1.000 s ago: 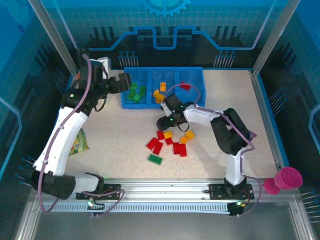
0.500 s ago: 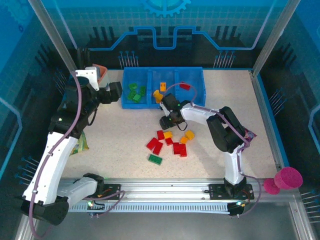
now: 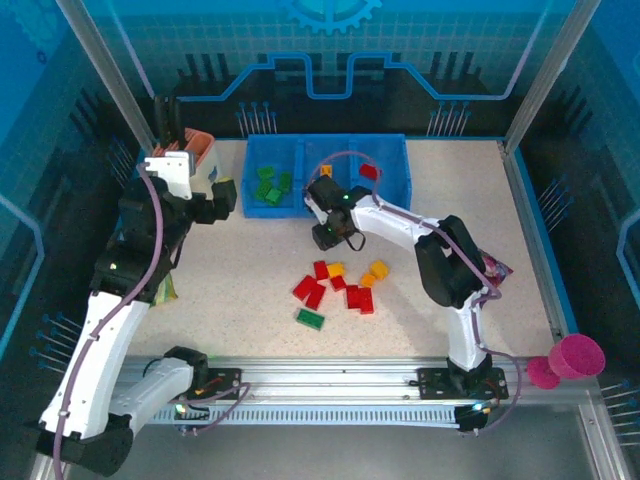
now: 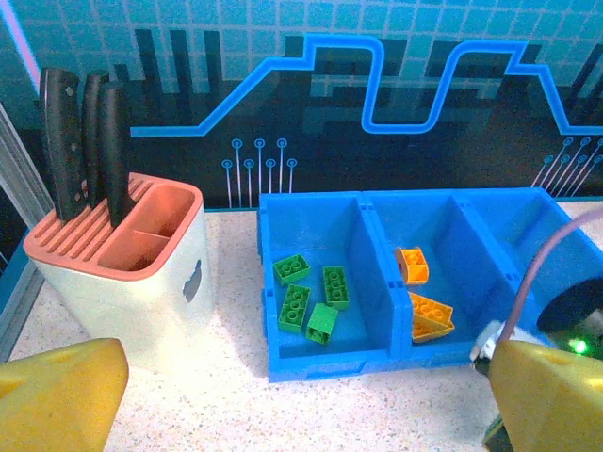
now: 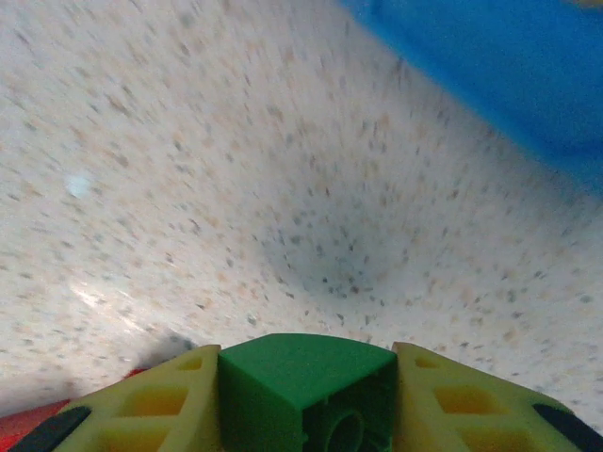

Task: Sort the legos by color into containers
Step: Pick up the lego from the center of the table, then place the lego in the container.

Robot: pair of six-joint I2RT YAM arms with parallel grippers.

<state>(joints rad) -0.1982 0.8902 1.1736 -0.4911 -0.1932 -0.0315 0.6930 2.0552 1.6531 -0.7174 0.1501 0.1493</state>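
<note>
Green brick (image 5: 303,372) clamped between right gripper (image 5: 303,414) pads; if grip is shallow, brick could be dropped short of blue tray's (image 4: 325,363) left-end compartment. Left gripper (image 4: 301,400) spread wide, empty.

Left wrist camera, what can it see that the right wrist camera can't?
The left wrist camera sees a knife block with black-handled knives. It also looks into the blue tray: four green legos in the left compartment, orange legos in the middle one. The right wrist camera sees one green lego squeezed between the yellow fingers of the right gripper. Both see the speckled table, some of the blue tray, and yellow fingers.
</note>
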